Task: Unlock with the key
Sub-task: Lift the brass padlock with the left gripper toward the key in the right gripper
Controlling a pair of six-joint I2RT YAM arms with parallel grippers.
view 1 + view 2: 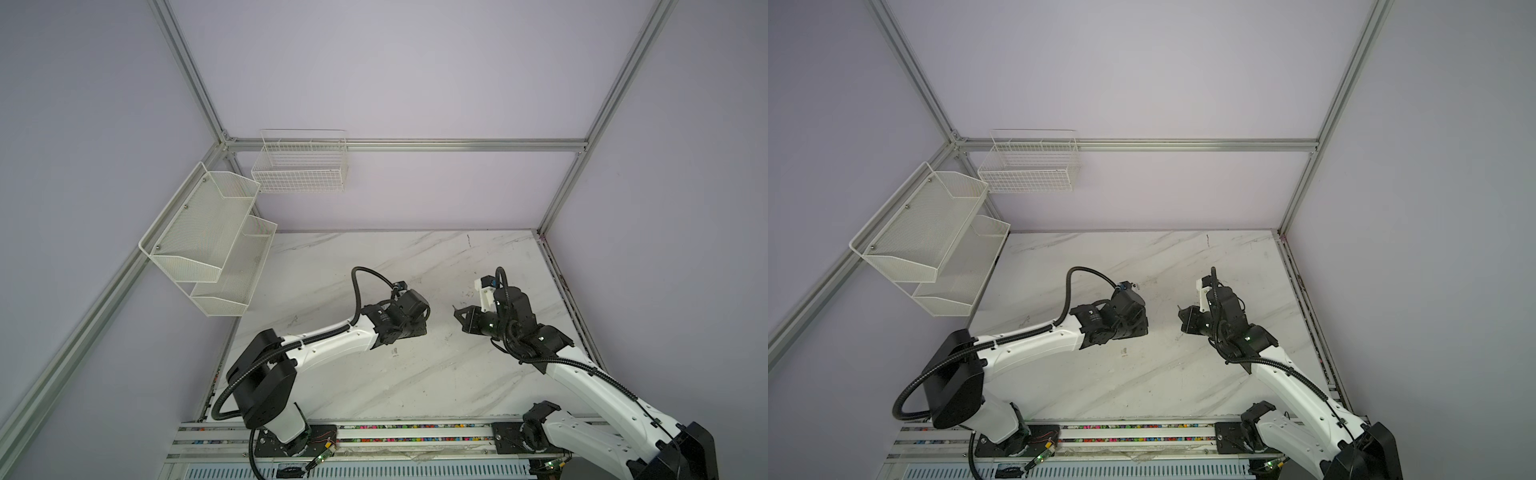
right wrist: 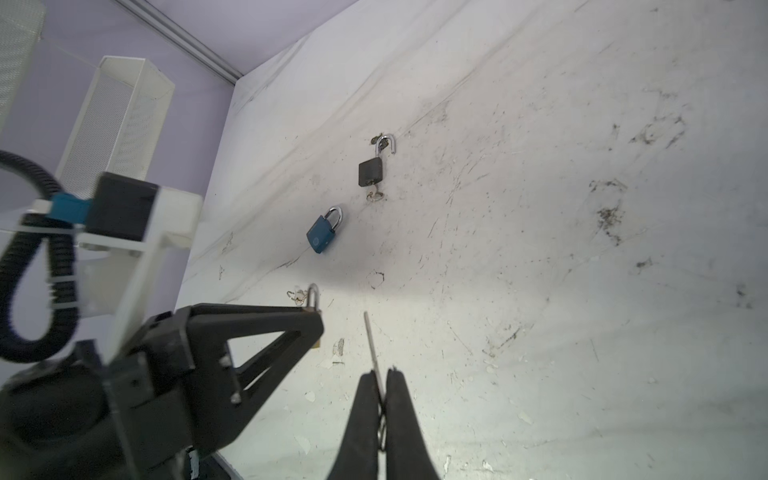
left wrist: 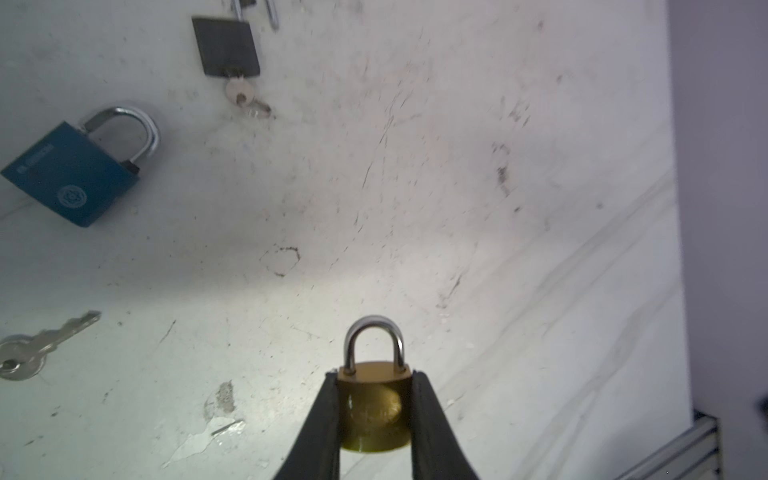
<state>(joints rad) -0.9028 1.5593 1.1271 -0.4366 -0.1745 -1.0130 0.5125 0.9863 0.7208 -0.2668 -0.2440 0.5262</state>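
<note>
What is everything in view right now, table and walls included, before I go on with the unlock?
brass padlock: 1, brass, clamped in the left gripper
blue padlock: 1, blue, flat on the table
black padlock: 1, black, on the table, shackle open
inserted key: 1, silver, in the black padlock
loose key: 1, silver, on the table
held key: 1, silver, pinched in the right gripper
mesh shelf: 1, white, left wall
wire basket: 1, white, back wall
table: 1, white marble pattern
left gripper: 1, black
right gripper: 1, black

Left arm (image 1: 332, 345) and right arm (image 1: 592, 386) bend inward, facing; left fingers (image 3: 320, 428) and right fingers (image 2: 365, 415) clamped.
</note>
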